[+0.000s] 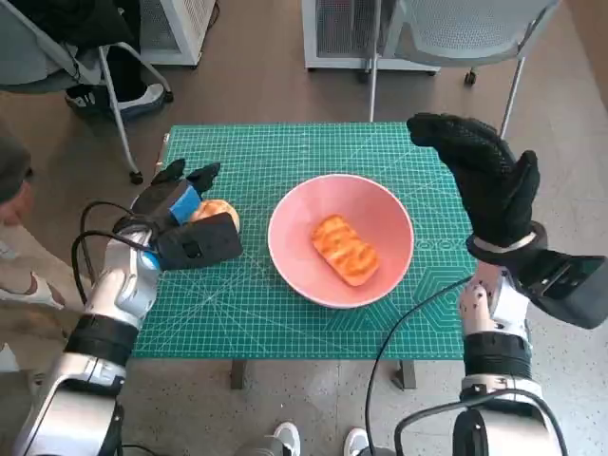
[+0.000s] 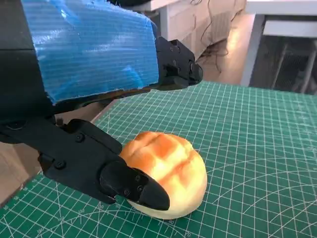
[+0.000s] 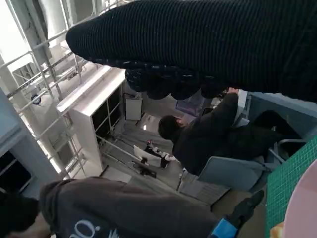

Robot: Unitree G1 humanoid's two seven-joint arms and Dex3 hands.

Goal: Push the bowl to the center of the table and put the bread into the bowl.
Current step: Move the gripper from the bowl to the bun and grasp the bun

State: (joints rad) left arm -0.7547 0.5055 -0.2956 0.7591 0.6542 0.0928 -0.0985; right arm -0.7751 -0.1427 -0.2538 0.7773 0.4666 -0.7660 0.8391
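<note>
A pink bowl [image 1: 371, 203] stands near the middle of the green mat table [image 1: 237, 323], with an oblong glazed bread [image 1: 345, 249] lying in it. A round golden bun [image 1: 220, 211] lies on the mat just left of the bowl. My left hand [image 1: 180, 204] is open beside the bun. In the left wrist view the thumb [image 2: 133, 186] is in front of the bun [image 2: 171, 166], while the other fingers [image 2: 176, 67] stretch over it without touching. My right hand [image 1: 484, 176] is raised over the table's right edge, fingers together and holding nothing.
Chair legs [image 1: 119, 114] and white cabinets [image 1: 347, 33] stand behind the table. A person [image 1: 11, 190] sits at the left edge, and shoes [image 1: 285, 439] show at the near edge. In the right wrist view a seated person [image 3: 213, 134] is visible. A black cable [image 1: 404, 323] hangs off the front.
</note>
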